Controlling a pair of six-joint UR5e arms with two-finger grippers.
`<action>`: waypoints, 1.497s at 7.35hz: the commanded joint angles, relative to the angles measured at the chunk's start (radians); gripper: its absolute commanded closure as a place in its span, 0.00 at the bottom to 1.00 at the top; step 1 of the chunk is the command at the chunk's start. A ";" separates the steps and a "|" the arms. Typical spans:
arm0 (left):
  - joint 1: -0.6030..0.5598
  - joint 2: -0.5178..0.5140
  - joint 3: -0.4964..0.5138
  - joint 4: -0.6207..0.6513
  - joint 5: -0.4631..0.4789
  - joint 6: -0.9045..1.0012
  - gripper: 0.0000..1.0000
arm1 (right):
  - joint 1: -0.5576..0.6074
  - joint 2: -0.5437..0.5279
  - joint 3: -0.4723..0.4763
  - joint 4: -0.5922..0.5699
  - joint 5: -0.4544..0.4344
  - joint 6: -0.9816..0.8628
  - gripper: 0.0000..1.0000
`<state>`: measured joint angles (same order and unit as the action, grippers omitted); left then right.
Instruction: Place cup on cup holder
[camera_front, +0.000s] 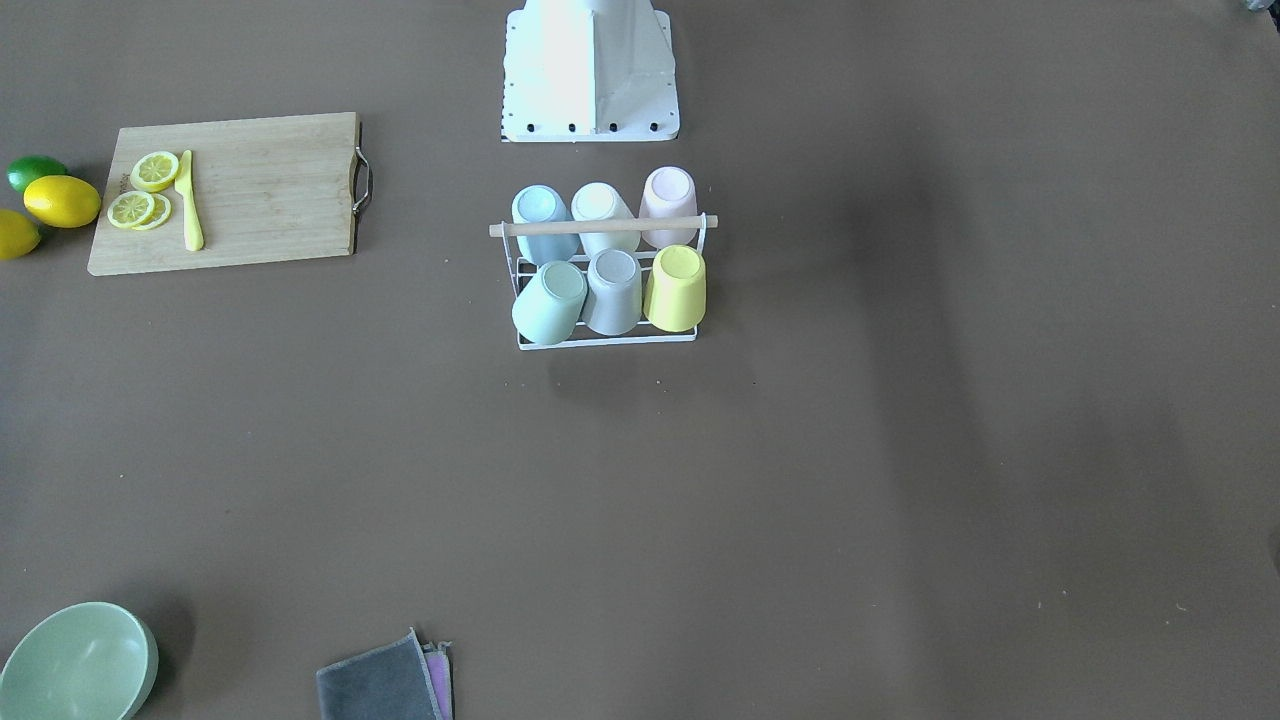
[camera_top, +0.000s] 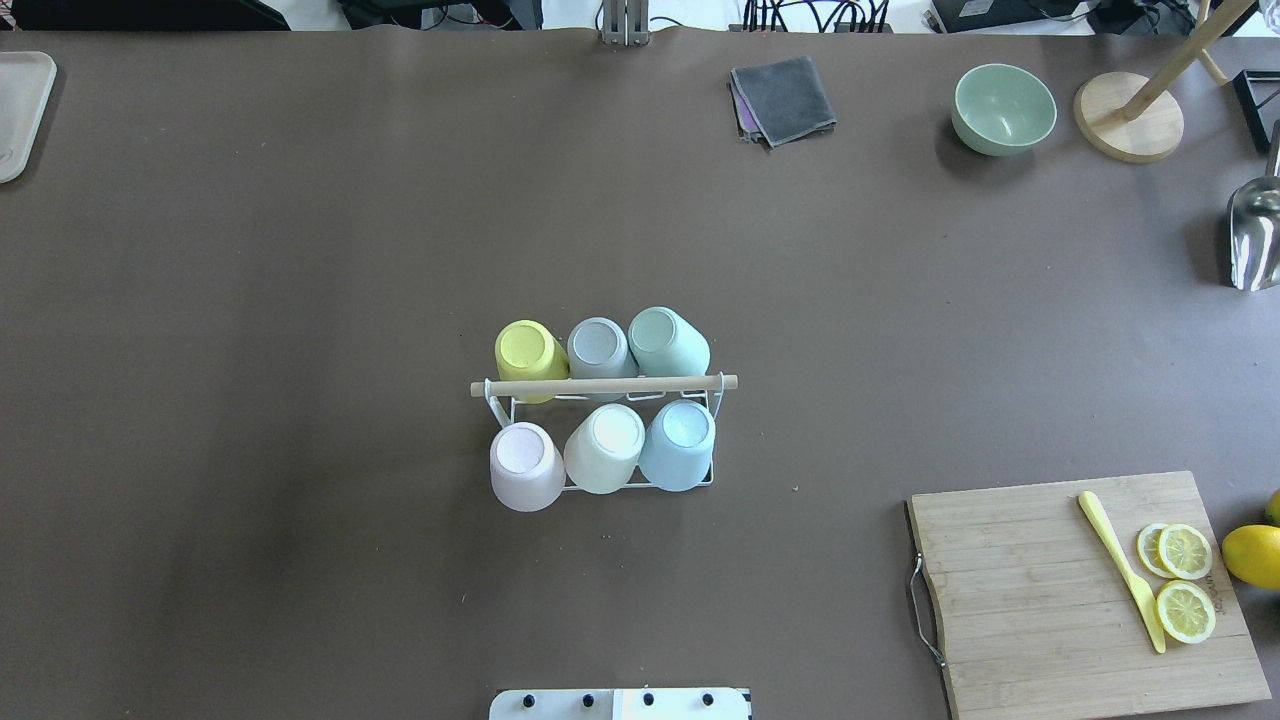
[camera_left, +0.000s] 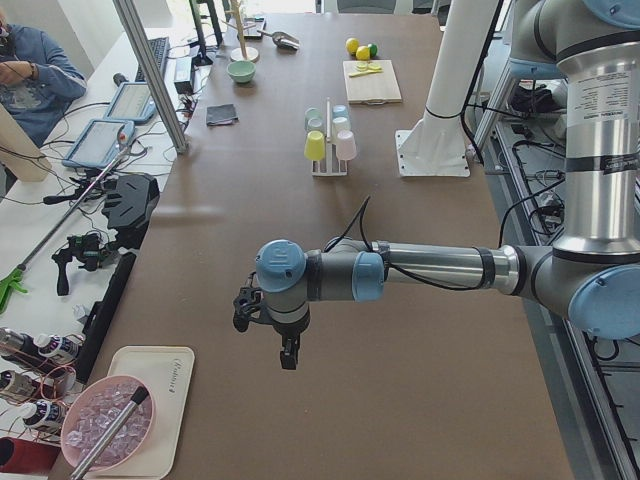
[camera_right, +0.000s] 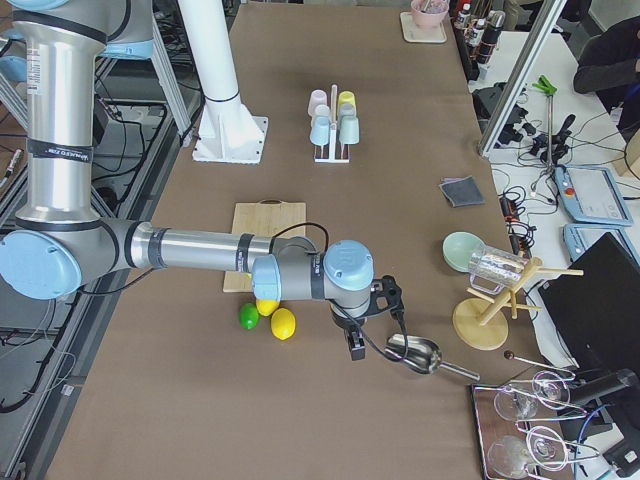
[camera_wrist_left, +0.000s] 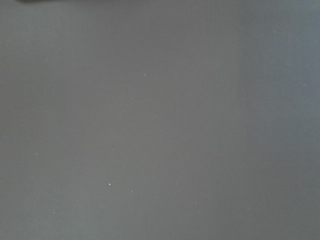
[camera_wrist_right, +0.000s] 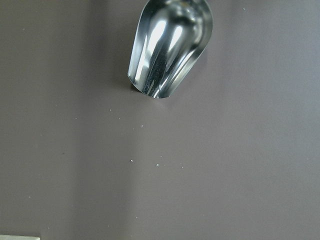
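Observation:
The cup holder (camera_top: 604, 384), a white wire rack with a wooden dowel handle, stands mid-table near the robot base; it also shows in the front-facing view (camera_front: 603, 226). Several pastel cups sit upside down on its prongs, among them a yellow cup (camera_top: 527, 352), a pink cup (camera_top: 524, 466) and a blue cup (camera_top: 679, 443). My left gripper (camera_left: 288, 355) hangs over bare table far from the rack, and I cannot tell whether it is open or shut. My right gripper (camera_right: 355, 345) hangs at the other end of the table, by a metal scoop (camera_wrist_right: 170, 45), and I cannot tell its state either.
A wooden cutting board (camera_top: 1080, 600) holds lemon slices and a yellow knife (camera_top: 1120, 570), with lemons (camera_front: 62, 200) beside it. A green bowl (camera_top: 1003, 108), a grey cloth (camera_top: 782, 98) and a wooden stand (camera_top: 1128, 115) lie at the far edge. A white tray (camera_top: 20, 110) sits far left.

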<state>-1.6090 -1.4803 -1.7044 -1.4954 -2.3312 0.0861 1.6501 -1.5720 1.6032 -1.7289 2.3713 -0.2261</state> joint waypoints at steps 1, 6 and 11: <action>0.000 -0.002 0.002 0.003 0.001 0.000 0.02 | -0.001 0.062 0.009 -0.153 -0.006 0.072 0.00; -0.003 -0.005 -0.004 0.023 0.000 0.000 0.02 | -0.016 0.029 0.009 -0.146 -0.012 0.068 0.00; -0.066 -0.003 -0.004 0.024 0.030 0.000 0.02 | -0.016 0.007 0.012 -0.109 -0.011 0.068 0.00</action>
<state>-1.6588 -1.4835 -1.7087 -1.4707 -2.3160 0.0859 1.6336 -1.5616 1.6138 -1.8409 2.3603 -0.1582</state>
